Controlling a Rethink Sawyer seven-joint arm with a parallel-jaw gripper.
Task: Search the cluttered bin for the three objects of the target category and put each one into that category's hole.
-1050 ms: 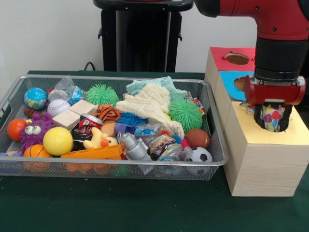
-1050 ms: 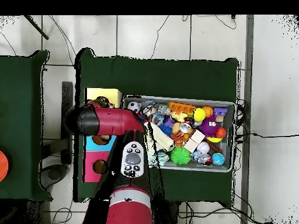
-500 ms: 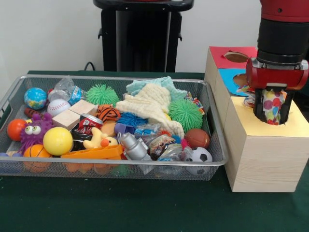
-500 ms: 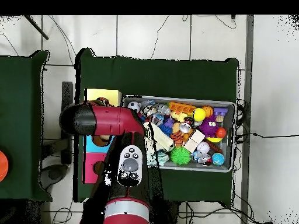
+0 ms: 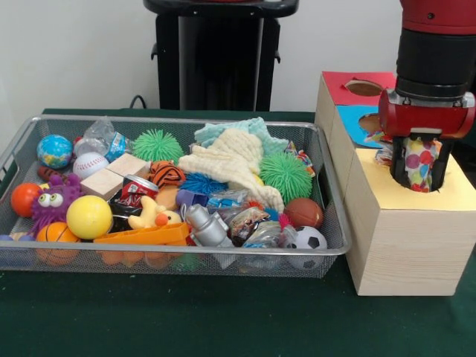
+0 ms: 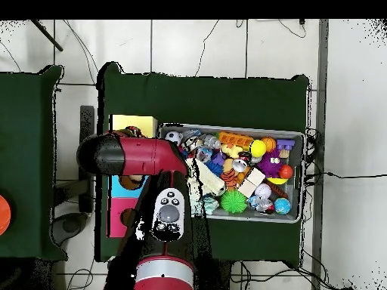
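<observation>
**Gripper over yellow box top, spotted toy in its grip**

Gripper (image 5: 421, 177) hangs above the yellow top (image 5: 446, 197) of the wooden box (image 5: 405, 245), fingers (image 5: 442, 169) clamped on a spotted toy (image 5: 419, 168) w/ red, green, purple dots. The toy sits btwn the fingers, its lower end at or in the yellow hole; can't tell how deep. Behind the fingers lie the blue top (image 5: 355, 123) and red top (image 5: 349, 88), each w/ its own hole, both uncovered.

To the fingers' left in the front view stands the wire bin (image 5: 160, 256), packed. Its rim near the box is just beside the box wall, little gap. Inside: cream cloth (image 5: 230, 160), green spiky ball (image 5: 286, 175), brown ball (image 5: 303, 212), soccer ball (image 5: 307, 242), yellow ball (image 5: 89, 216), globe ball (image 5: 54, 151), baseball (image 5: 90, 163), purple monster (image 5: 53, 201), orange block (image 5: 145, 236).

Open room: bare green table (image 5: 186, 316) in front of bin and box. From overhead the arm (image 6: 140, 155) covers most of the box; tiled floor (image 6: 355, 113) and cables around the table.
</observation>
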